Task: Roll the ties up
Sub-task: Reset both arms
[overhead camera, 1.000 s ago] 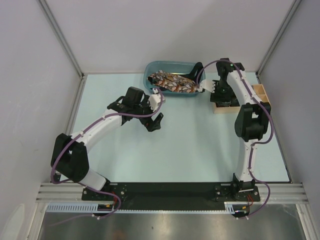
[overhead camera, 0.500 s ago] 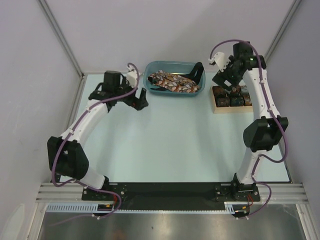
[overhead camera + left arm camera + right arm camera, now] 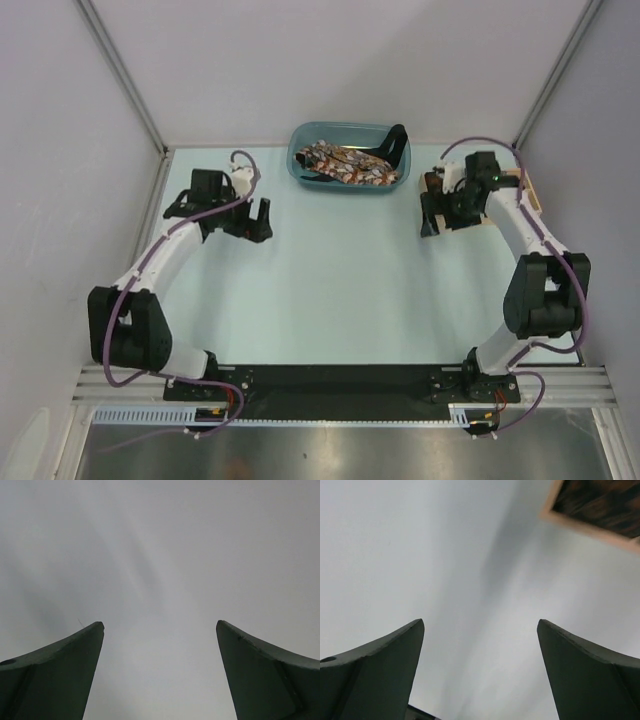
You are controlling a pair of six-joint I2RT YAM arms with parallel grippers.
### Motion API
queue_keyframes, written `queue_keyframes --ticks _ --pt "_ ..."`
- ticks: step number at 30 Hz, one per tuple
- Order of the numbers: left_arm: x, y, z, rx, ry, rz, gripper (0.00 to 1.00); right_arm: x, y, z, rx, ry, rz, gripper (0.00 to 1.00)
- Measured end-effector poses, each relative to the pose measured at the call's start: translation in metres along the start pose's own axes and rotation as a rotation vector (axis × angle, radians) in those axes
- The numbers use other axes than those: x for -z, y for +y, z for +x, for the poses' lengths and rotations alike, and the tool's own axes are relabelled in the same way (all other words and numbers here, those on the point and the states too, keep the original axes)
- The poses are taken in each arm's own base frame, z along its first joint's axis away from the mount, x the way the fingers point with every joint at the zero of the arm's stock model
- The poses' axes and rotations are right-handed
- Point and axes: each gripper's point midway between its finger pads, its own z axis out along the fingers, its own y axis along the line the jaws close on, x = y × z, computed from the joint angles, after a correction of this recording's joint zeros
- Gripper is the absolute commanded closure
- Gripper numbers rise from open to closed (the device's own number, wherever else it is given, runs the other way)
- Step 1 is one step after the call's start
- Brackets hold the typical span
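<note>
Tabletop point(image 3: 350, 290): ties point(image 3: 345, 165) heaped in tub point(image 3: 296, 158), soft, prob slippery; pinch a narrow end. L end effector point(image 3: 257, 221) and R end effector point(image 3: 432, 218) released, empty.

Place: a robotics lab test cell, built for the rig rather than lived or worked in.
Walls: plain pale grey panels point(image 3: 350, 60) close the space beyond and to the outer side of the left claw point(image 3: 160, 626) and right claw point(image 3: 480, 624), joined by bare aluminium posts point(image 3: 120, 75).
Table: one pale mint table point(image 3: 340, 290) under both claws.
Mounting: two white-and-black arms point(image 3: 165, 255) bolted to a black plate point(image 3: 340, 378) on an aluminium rail point(image 3: 100, 382), well behind the claws.
Cabling: exposed purple cables point(image 3: 118, 320) looped along the arms.
Props: a blue plastic tub point(image 3: 298, 160) of ties point(image 3: 345, 165) beyond and between the claws, and a wooden box point(image 3: 590, 530) just beside the right claw.
</note>
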Motion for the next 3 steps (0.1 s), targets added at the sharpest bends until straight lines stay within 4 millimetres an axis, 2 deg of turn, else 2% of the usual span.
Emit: queue_keyframes --ticks 3 --pt "-0.001 -0.001 0.03 0.017 0.069 -0.024 0.0 -0.014 0.025 0.037 -0.022 0.06 -0.051 0.0"
